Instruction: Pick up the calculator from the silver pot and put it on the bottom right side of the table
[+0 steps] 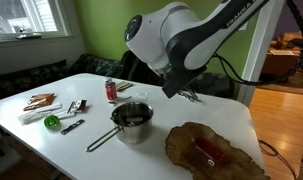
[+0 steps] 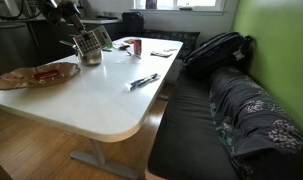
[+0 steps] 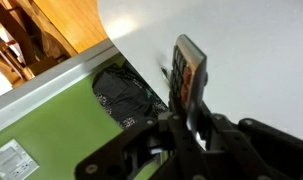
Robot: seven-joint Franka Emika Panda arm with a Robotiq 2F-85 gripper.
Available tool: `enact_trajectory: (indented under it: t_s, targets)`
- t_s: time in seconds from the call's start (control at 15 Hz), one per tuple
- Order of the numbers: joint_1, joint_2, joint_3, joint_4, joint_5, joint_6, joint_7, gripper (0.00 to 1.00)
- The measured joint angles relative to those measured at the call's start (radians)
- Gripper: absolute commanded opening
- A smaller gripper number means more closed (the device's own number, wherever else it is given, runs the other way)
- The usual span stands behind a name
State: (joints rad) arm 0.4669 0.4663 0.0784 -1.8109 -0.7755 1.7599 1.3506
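In the wrist view the gripper [image 3: 191,112] comes in from the lower edge of the frame. Its fingers are pinched narrow on the bottom end of the calculator [image 3: 188,70]. The calculator stands upright in that grip, keys turned to the left, in front of the white table [image 3: 251,40] that fills the upper right. Beyond the table's edge, toward the left of the frame, are a green wall, a dark bench [image 3: 61,125] with a dark flowered cushion on it, and wooden floor [image 3: 51,20] in the upper left corner.

In an exterior view a brown board [image 1: 186,138] lies at the lower right, nearest the camera, with a red thing [image 1: 206,150] on it. Behind it, at mid-frame, stands the silver pot [image 1: 133,118], its long handle pointing to the lower left. The gripper [image 1: 183,92] hangs in the air to the right of the pot and clear of it; the calculator shows there as a dark slab. A red can [image 1: 111,91] stands farther back.
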Motion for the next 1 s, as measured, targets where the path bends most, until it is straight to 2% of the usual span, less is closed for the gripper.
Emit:
enact_trajectory:
  t_s: [0.2, 0.33, 0.6, 0.73, 0.87, 1.0]
  targets:
    - [-0.032, 0.0, 0.002, -0.001, 0.005, -0.081, -0.042, 0.04]
    - [-0.081, -0.005, 0.002, -0.017, 0.01, -0.085, -0.094, 0.04]
    - [-0.212, -0.049, -0.002, -0.113, 0.024, 0.081, -0.247, 0.04]
    - [-0.263, -0.077, -0.011, -0.174, 0.034, 0.118, -0.315, 0.04]
    - [-0.287, -0.099, -0.03, -0.229, 0.038, 0.092, -0.332, 0.04]
    - [-0.291, -0.108, -0.056, -0.267, 0.038, 0.0, -0.312, 0.04]
